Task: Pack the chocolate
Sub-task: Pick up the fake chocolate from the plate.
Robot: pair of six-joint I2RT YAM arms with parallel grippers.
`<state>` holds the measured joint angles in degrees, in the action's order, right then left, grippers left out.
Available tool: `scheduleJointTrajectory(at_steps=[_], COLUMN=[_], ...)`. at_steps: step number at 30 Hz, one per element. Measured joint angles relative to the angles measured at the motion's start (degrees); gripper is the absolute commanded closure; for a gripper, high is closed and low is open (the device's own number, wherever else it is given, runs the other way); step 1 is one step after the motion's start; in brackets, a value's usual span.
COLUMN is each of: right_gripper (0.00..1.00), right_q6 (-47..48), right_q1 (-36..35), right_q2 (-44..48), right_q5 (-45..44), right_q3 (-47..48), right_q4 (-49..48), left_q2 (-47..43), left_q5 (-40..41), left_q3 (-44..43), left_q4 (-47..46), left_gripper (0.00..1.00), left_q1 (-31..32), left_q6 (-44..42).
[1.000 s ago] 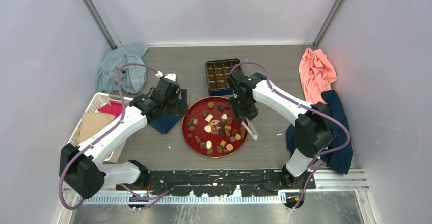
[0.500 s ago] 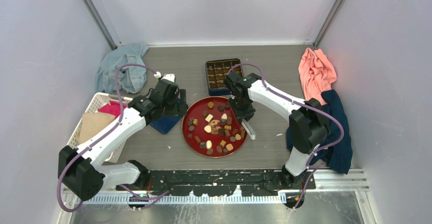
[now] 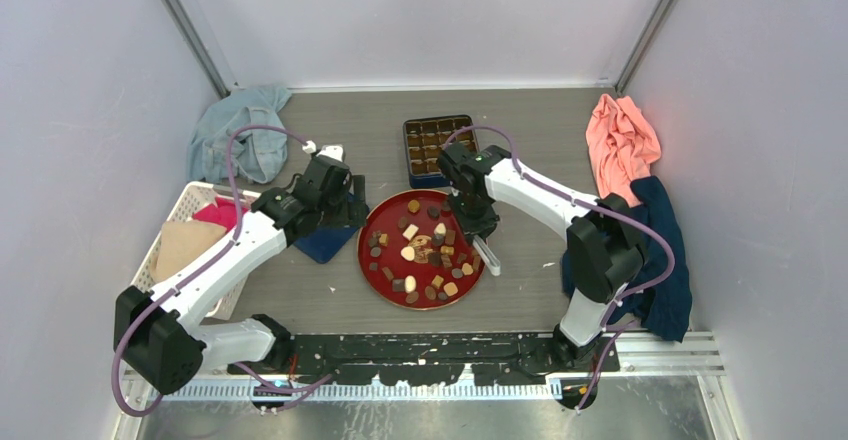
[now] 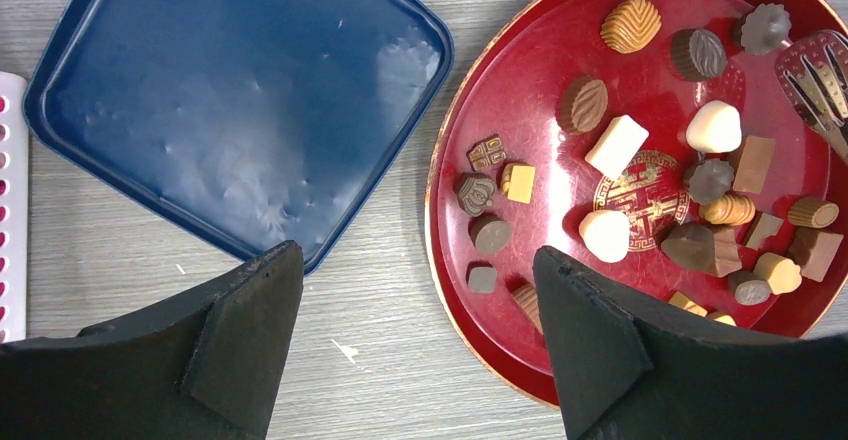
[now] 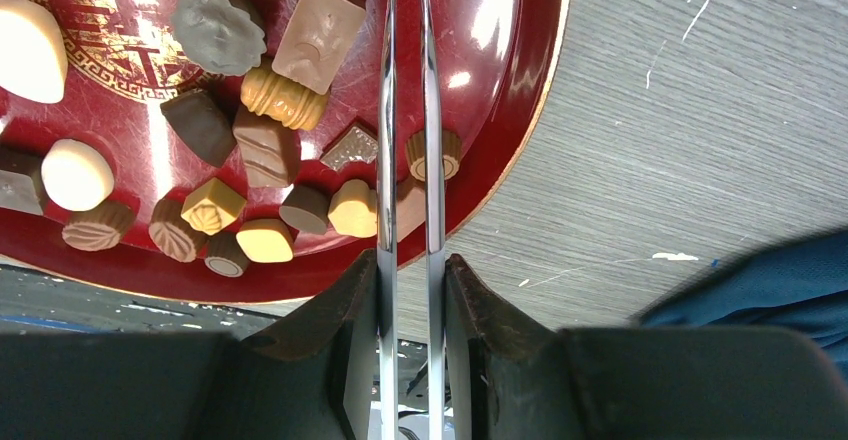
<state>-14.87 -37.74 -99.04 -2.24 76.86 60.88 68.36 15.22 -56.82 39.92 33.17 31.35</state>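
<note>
The packing looks barely begun. The chocolate (image 3: 425,250) lies loose on the red plate (image 4: 540,60) at the middle of the counter (image 3: 560,130): many small pieces, dark, tan, orange-brown and cream-white, scattered singly with some touching near the plate's near-right rim. None sits on the counter itself.

The blue box (image 3: 407,155) stands just beyond the plate's far edge, its grid of compartments showing brown. From above I cannot tell whether that is packed pieces or only a liner. The blue lid (image 4: 240,100) lies flat just left of the plate, off the box.

The right tool (image 5: 410,280) is clenched on a pair of metal tongs (image 5: 388,80), whose blades reach out over the right side of the plate. One blade passes right beside a round tan cup, but no piece shows gripped between the tips. The left tool (image 4: 415,255) hangs released and holding nothing above the plate's left rim, next to the lid.

By my reading, nearly everything is left to do: lifting each piece into a compartment, then setting the lid on.
</note>
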Motion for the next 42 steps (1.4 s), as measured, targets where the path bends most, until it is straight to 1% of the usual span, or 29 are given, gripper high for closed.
scheduleJointTrajectory(at_steps=[6,11,21,28,37,39,42], right_gripper=[0.61,0.55,0.53,0.52,0.51,0.53,0.59], right_q6=[-0.02,0.0,0.44,1.29,1.33,1.4,1.49], right_q1=[-0.15,-0.15,-0.15,-0.15,-0.15,-0.15,-0.15], right_q2=[0.0,0.0,-0.24,-4.57,-7.52,-7.72,-7.78], right_q5=[0.24,0.68,0.76,0.76,0.79,0.76,0.72], right_q3=[-1.2,-1.88,-1.86,-0.15,2.86,3.23,3.61], right_q4=[-0.44,-0.44,-0.81,-2.21,-3.98,-4.0,-4.07], left_q2=[0.0,0.0,0.04,0.33,0.31,0.31,0.31], left_q5=[0.0,0.0,-0.04,-0.04,0.04,0.13,0.24], left_q3=[0.0,0.0,-0.02,-0.02,-0.02,-0.02,-0.02], left_q4=[0.0,-0.02,-0.02,-0.02,0.04,0.04,0.09], left_gripper=[0.14,0.14,0.14,0.14,0.14,0.14,0.14], left_q1=[0.02,0.02,0.02,0.02,0.02,0.02,0.0], left_q6=[0.0,0.02,0.02,0.0,-0.02,-0.02,-0.02])
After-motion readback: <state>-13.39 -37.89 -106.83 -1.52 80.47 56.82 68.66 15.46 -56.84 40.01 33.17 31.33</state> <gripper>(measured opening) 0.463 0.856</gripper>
